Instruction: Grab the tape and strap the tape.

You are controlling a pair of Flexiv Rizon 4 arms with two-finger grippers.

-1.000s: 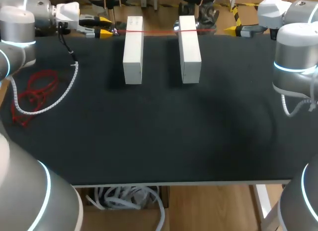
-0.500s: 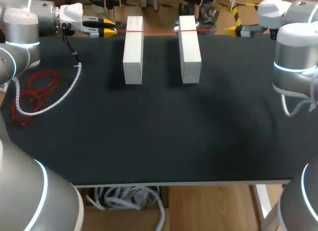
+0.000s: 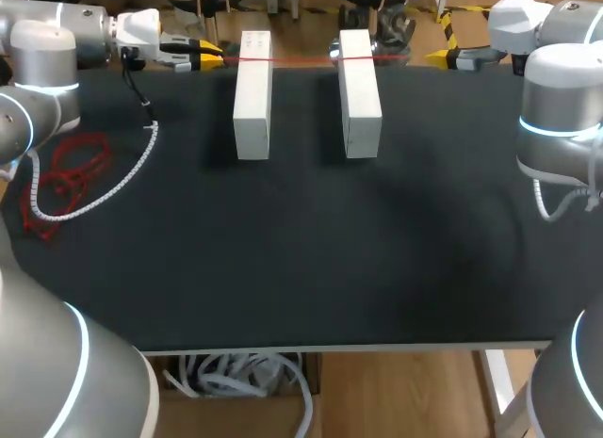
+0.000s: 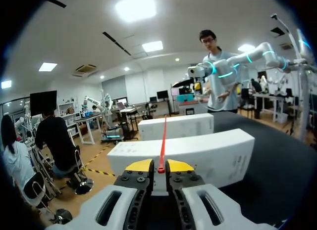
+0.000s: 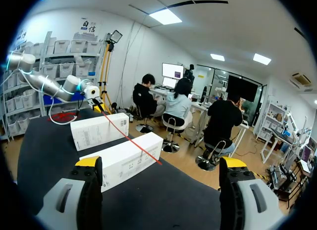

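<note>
A thin red tape (image 3: 301,58) is stretched across the far ends of two white boxes, the left box (image 3: 252,94) and the right box (image 3: 359,89). My left gripper (image 3: 202,56) sits at the table's far left, just left of the left box. In the left wrist view its yellow tips are closing on the tape's end (image 4: 161,166), and the tape runs away over the near box (image 4: 198,153). My right gripper (image 3: 445,56) hovers at the far right edge, past the tape's other end. It stands wide open (image 5: 161,165) with nothing between its fingers, facing the boxes (image 5: 126,158).
A loose heap of red tape (image 3: 68,179) lies at the left edge of the black table (image 3: 301,250), beside a white coiled cable (image 3: 118,179) that hangs from my left arm.
My left gripper has slid right toward the left box, and its fingers have drawn closer together around the tape's end. The right arm has stayed still.
</note>
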